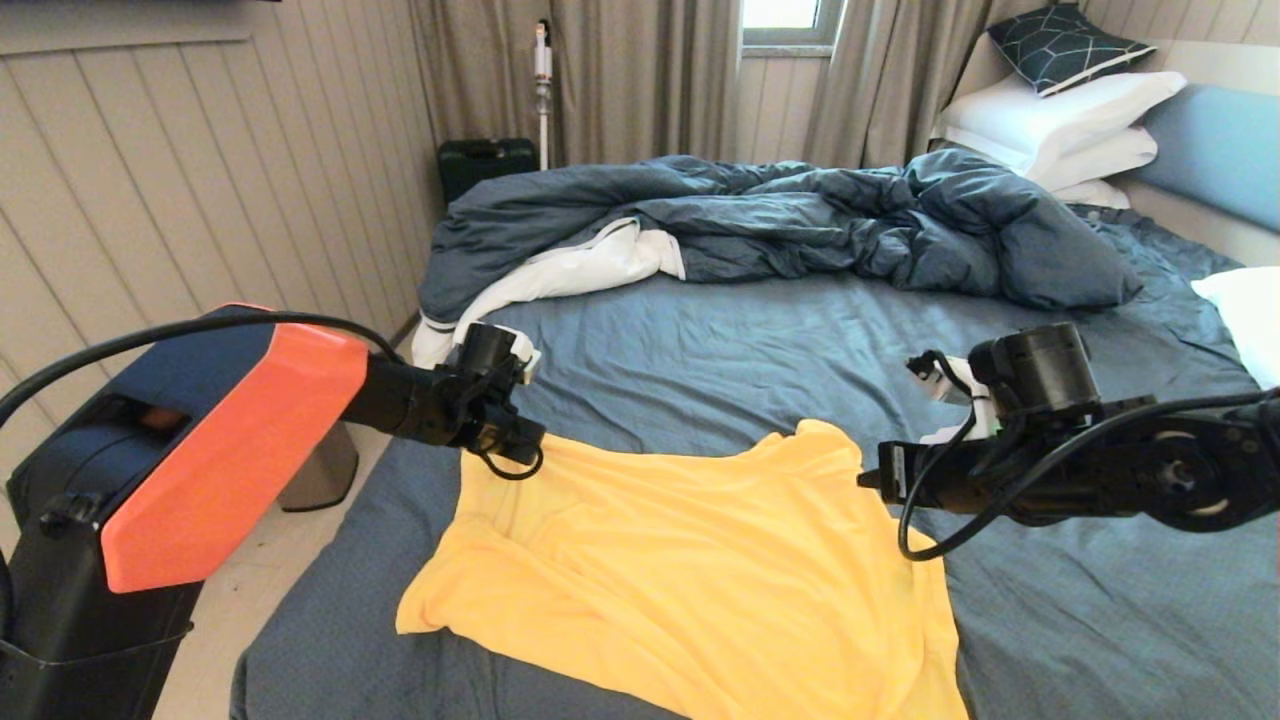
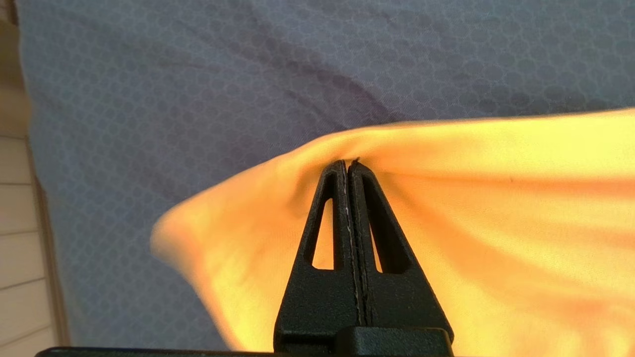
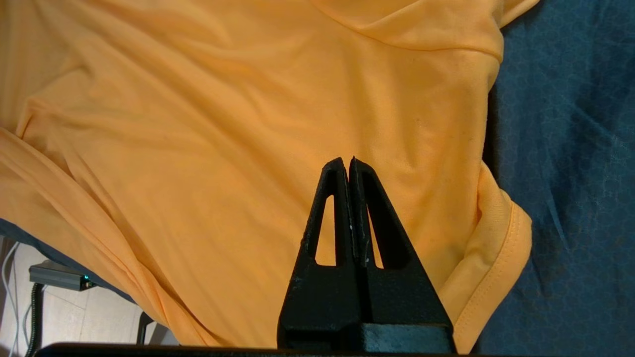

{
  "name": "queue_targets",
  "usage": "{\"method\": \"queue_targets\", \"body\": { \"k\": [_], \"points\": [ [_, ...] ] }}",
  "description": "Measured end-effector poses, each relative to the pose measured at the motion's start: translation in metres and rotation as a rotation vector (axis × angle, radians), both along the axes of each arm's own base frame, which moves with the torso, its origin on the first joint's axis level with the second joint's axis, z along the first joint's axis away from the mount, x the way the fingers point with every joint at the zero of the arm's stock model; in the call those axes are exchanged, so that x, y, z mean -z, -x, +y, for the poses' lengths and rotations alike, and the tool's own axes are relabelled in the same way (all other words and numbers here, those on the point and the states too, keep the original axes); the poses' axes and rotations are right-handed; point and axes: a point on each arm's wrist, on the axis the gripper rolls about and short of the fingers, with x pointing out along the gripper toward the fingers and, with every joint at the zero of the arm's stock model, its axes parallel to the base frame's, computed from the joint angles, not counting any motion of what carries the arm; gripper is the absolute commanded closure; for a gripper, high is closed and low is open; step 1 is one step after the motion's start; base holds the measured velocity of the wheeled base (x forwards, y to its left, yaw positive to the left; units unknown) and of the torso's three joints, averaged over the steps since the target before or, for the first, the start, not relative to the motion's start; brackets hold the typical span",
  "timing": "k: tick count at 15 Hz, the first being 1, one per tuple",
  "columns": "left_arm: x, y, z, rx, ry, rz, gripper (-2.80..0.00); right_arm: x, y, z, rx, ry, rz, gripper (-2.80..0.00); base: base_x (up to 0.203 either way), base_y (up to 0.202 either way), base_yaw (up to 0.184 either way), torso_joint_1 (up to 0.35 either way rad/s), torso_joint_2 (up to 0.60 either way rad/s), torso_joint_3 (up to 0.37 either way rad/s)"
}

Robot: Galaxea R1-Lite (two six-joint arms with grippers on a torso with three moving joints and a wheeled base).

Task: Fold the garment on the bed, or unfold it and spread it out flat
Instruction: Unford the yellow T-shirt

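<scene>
Pincers both closed: left (image 2: pixel 348 163) pinching garment (image 1: pixel 690 570), right (image 3: pixel 348 161) empty.

No readable text, labels, brands, numbers or signs anywhere in the three views.

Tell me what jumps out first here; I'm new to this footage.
A bright yellow T-shirt lies spread on the blue bed, nearest the robot. The left gripper is shut on its far-left edge. Behind it, a dark blue duvet lies bunched.
</scene>
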Motion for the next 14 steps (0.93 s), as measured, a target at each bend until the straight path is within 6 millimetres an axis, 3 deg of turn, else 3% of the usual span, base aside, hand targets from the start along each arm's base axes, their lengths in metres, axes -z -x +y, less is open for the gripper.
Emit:
{"method": "queue_targets", "body": {
  "k": [8, 11, 14],
  "points": [
    [-0.012, 0.02, 0.008, 0.0, -0.008, 0.022, 0.0, 0.004, 0.0, 0.0, 0.0, 0.004, 0.007, 0.0, 0.0, 0.0, 0.0, 0.0, 0.0, 0.0],
    [-0.022, 0.051, 0.019, 0.006, 0.013, 0.074, 0.0, 0.004, 0.0, -0.002, 0.005, 0.0, 0.006, 0.0, 0.0, 0.0, 0.0, 0.0, 0.0, 0.0],
    [-0.039, 0.097, 0.032, 0.015, 0.109, 0.153, 0.0, 0.004, 0.001, -0.005, 0.015, -0.004, 0.01, 0.0, 0.0, 0.0, 0.0, 0.0, 0.0, 0.0]
  ]
}}
